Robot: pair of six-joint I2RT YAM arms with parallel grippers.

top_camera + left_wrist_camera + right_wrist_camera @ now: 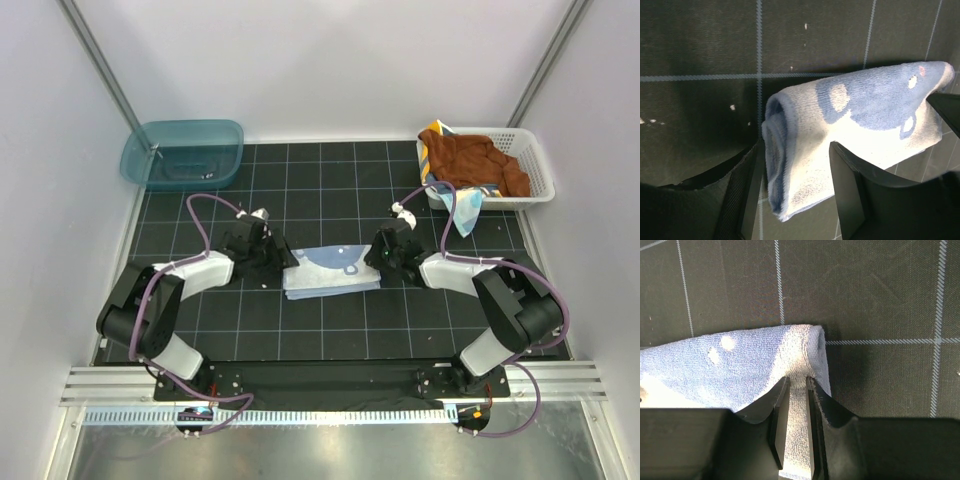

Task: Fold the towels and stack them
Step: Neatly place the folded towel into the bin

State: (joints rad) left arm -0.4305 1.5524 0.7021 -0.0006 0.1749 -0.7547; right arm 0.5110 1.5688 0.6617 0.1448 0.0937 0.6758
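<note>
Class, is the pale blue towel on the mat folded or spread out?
Folded: the pale blue towel shows stacked layers rolled over at its end.

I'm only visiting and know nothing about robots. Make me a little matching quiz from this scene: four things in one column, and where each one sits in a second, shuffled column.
Things
1. pale blue towel
2. teal tub
3. white basket
4. rust-brown towel

Places
A. far right corner of the table
B. piled inside the basket
C. folded, in the middle of the table
D. far left corner of the table

Pairs: 1-C, 2-D, 3-A, 4-B
</note>
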